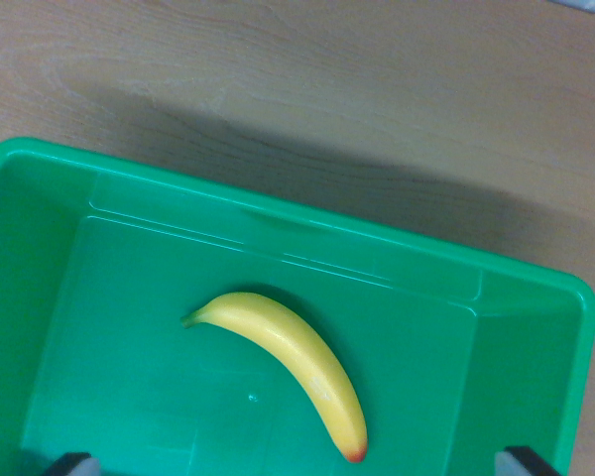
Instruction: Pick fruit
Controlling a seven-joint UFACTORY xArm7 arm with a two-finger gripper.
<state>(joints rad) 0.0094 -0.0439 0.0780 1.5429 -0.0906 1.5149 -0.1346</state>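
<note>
A yellow banana (296, 369) lies on the floor of a green plastic bin (278, 213), curving from the middle down toward the wrist view's right, its reddish tip lowest. Only the two dark fingertips (71, 463) of my gripper (297, 464) show, at the bottom left and bottom right corners of the view. They stand far apart, so the gripper is open with nothing between them. The banana's lower end sits between the two fingertips, nearer the right one, and apart from both.
The bin rests on a light wooden table (357, 89), which fills the upper part of the view. The bin's far wall and rim run across the middle; its right rim (583, 347) is close to the view's right edge.
</note>
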